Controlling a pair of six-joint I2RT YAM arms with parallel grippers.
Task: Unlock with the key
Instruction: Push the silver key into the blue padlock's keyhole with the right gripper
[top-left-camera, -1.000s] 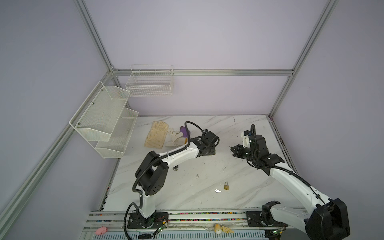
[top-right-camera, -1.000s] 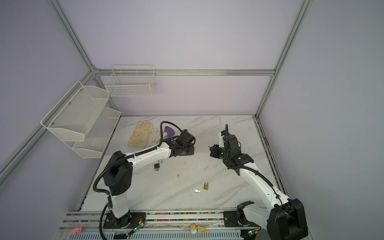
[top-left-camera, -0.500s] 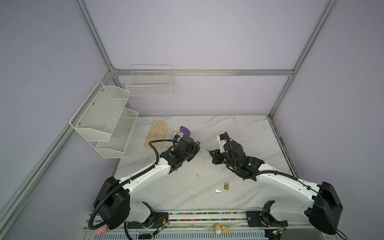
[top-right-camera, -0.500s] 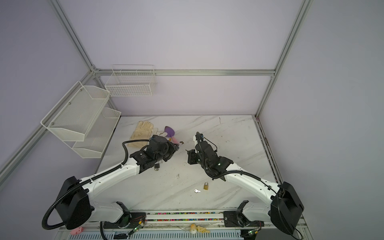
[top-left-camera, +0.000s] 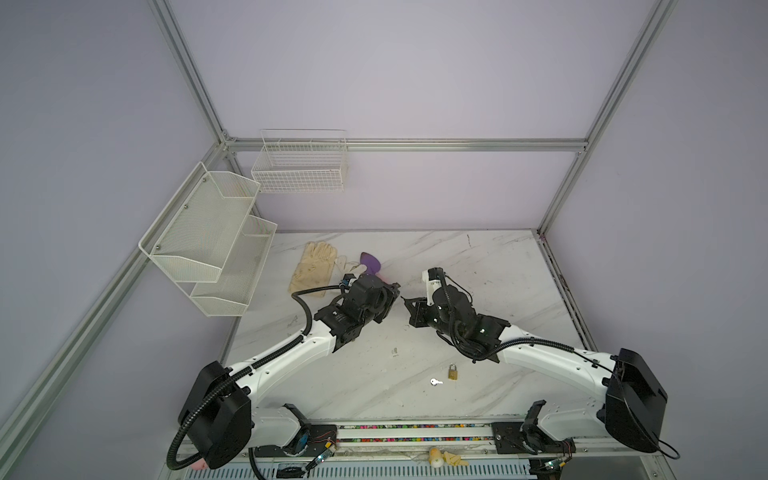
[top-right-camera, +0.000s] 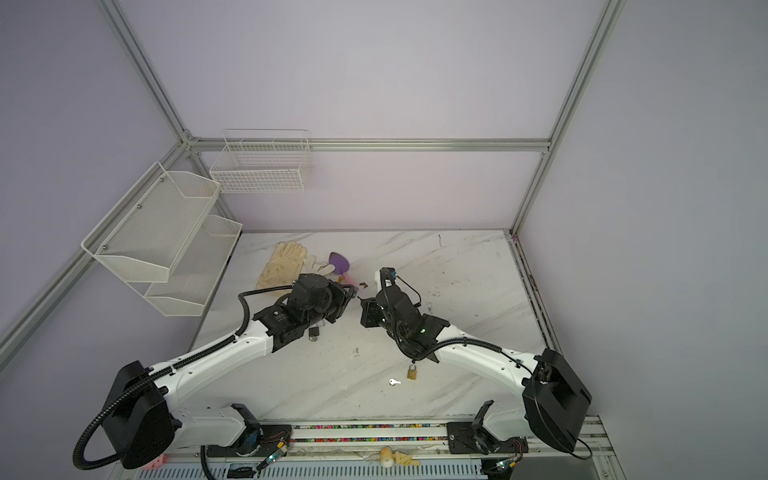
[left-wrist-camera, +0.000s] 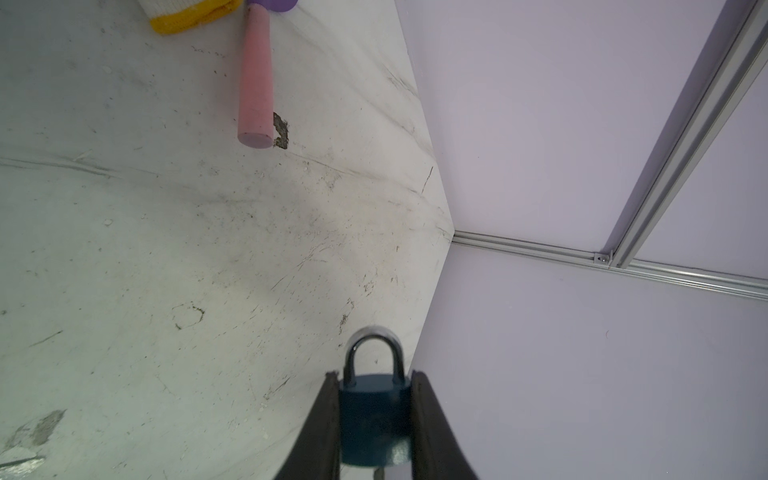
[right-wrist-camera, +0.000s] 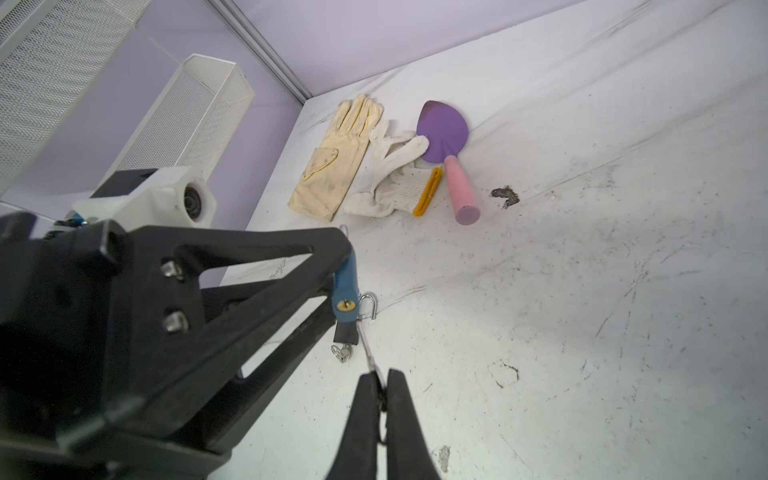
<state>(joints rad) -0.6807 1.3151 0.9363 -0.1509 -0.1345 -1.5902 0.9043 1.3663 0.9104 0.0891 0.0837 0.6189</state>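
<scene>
Left wrist: left hand (left-wrist-camera: 374, 374) clamps blue padlock (left-wrist-camera: 376, 419), steel shackle (left-wrist-camera: 374, 331) | right hand (right-wrist-camera: 381, 376) pinches thin silver key (right-wrist-camera: 365, 349)

No readable text, numbers or signs, any marking on blue padlock (left-wrist-camera: 376, 419) too faint

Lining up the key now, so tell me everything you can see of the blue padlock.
The blue padlock has a painted, metal-looking body and a shiny silver shackle that looks seated shut. The left gripper clamps its two sides, holding it above the table, shackle pointing away from the wrist. A brass keyhole in its bottom face is turned toward the right gripper, whose key points at it, tip close but not inserted.
</scene>
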